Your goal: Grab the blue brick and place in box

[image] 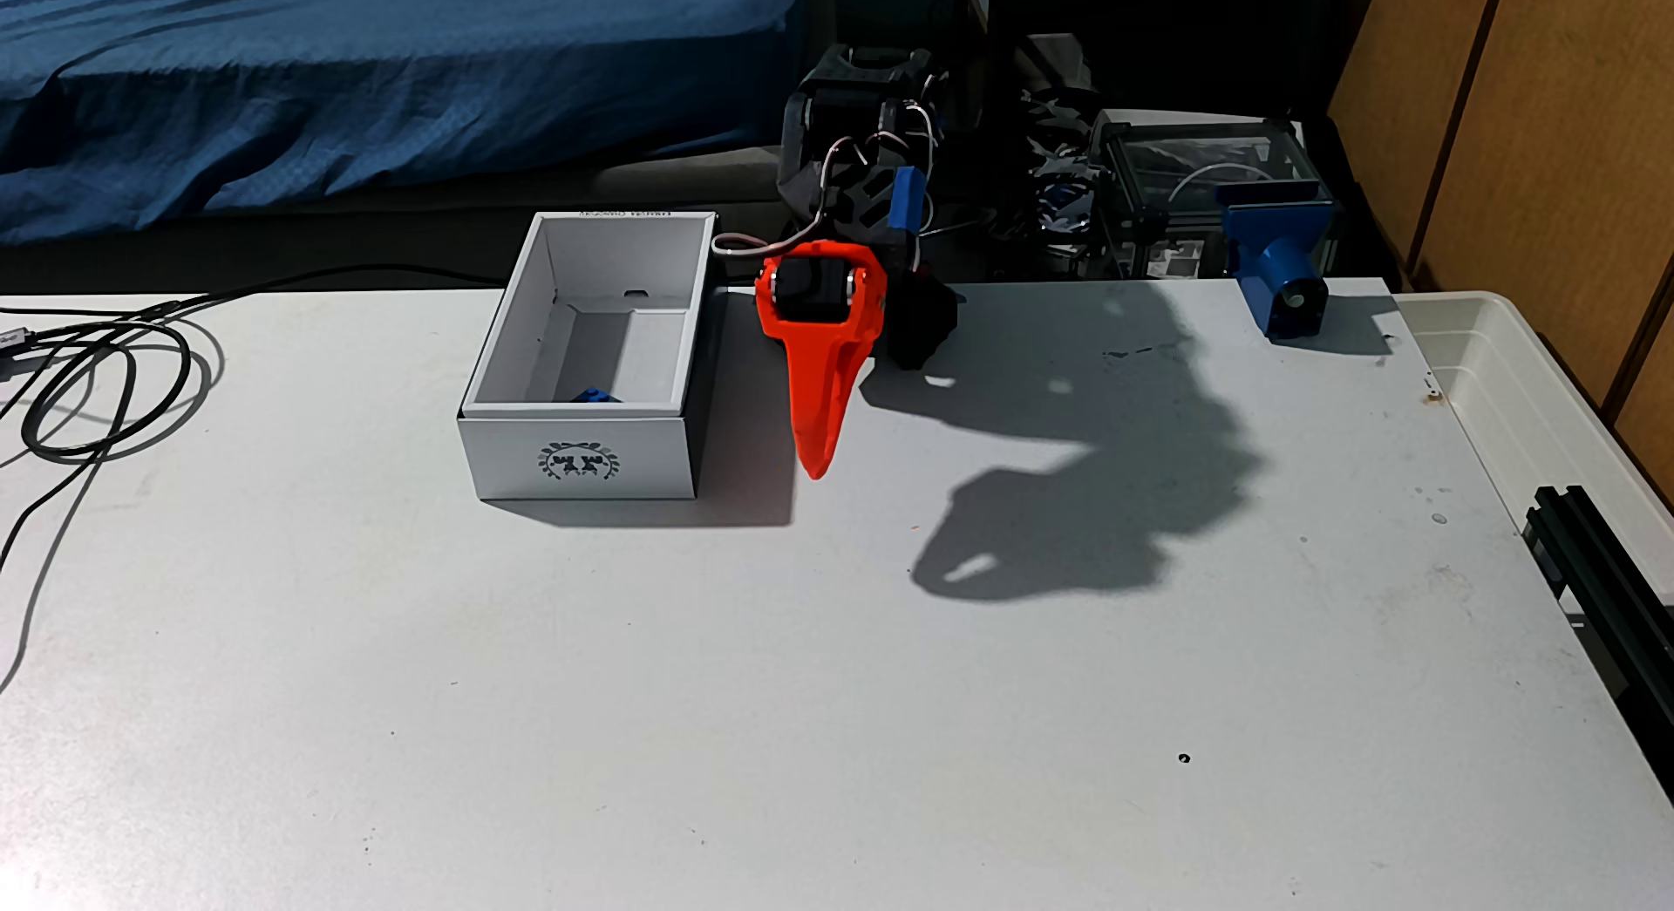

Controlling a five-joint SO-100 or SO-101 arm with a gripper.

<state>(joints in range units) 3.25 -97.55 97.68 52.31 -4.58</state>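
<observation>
1. In the fixed view the white table (634, 694) fills the near ground, with small dark specks on its surface and a large shadow of the arm lying to the right of the box.
2. The box (580, 463) stands on the table left of centre, its short side facing the camera. That side carries a dark wreath-like emblem; any lettering inside it is too small to read.
3. The blue brick (593, 395) lies inside the box, against the near wall, only its top edge showing above the rim.
4. Just right of the box, the orange gripper (818, 466) points down and toward the camera, its tip several centimetres above the table beside the box's near right corner. The fingers look pressed together into one tapered point with nothing between them, though this angle does not show it for certain.
5. Left of the box, black cables (100, 386) loop on the table.
6. On the box's far rim runs a line of small print, seen upside down and unreadable.
7. Behind the gripper the black arm (861, 151) rises, with white wires and a blue strip on it.
8. Far right of the box, a blue mount (1277, 268) with a round hole sits at the table's back edge, a translucent tub (1540, 395) beside it.
9. Beyond the box's left, blue bedding (362, 78) lies.
</observation>
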